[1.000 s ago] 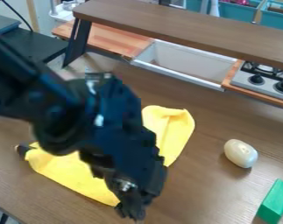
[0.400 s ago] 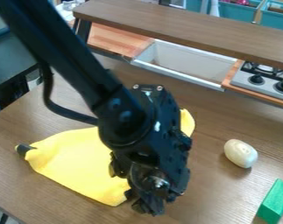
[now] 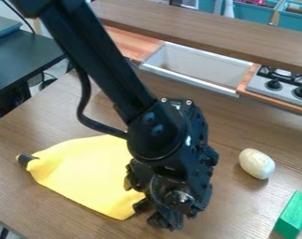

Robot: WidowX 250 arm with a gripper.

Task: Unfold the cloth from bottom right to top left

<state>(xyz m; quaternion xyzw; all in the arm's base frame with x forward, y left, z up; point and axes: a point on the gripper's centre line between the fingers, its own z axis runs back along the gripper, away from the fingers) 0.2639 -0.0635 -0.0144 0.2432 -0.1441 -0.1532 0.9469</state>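
Yellow cloth (image 3: 84,172): lies on the near left part of the worktable (image 3: 247,126), left of the gripper (image 3: 156,215). The fabric is matte and soft, with a narrow left end, a long slanting near edge and slight folds toward that end. The black arm hides its right part.

The worktable is a broad, flat panel with brown wood grain. Over its far side runs a long, straight shelf (image 3: 209,30) of similar brown grain. The arm (image 3: 106,56) slants down from the far left, its hard tubular link fitted with a flexible black cable (image 3: 85,100) in a loose curve. The gripper, angular and studded with round bolt heads, hangs at the cloth's near right edge; from where I stand, I cannot tell whether the claw is apart or together, nor whether it touches the fabric.

Beneath the shelf sits a pale rectangular basin (image 3: 197,63) with a straight rim. The stove (image 3: 265,86), right of it, has a grey face and round black knobs. At the near right is a green block (image 3: 293,212) with flat faces and straight edges. Farther back stands a smooth, glossy, off-white oval object (image 3: 256,163). A small dark piece (image 3: 25,159) projects at the cloth's left tip.
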